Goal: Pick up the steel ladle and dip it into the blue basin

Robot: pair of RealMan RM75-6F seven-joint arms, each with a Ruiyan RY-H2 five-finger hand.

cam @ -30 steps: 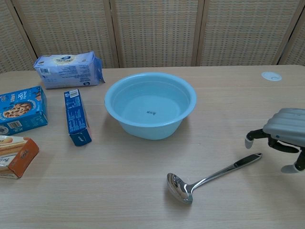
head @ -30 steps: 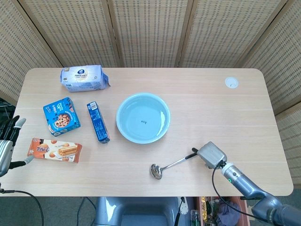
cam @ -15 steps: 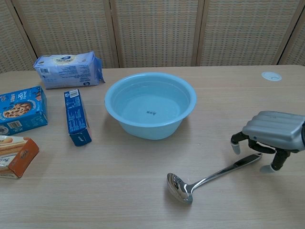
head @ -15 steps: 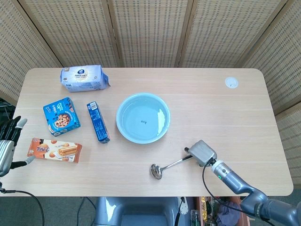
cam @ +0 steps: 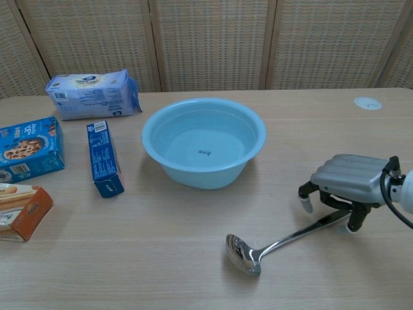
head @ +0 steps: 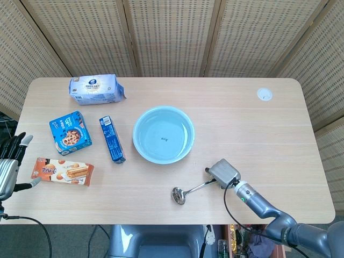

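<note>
A staged lab tabletop: bare wooden table (head: 258, 134) before woven folding screens (head: 172, 32).

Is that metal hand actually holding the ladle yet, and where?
Not yet: the right hand hovers over the steel ladle's handle end, fingers apart. The left hand holds nothing.

The right hand (cam: 340, 184) has shifted leftward over the ladle (cam: 284, 240) handle.
</note>
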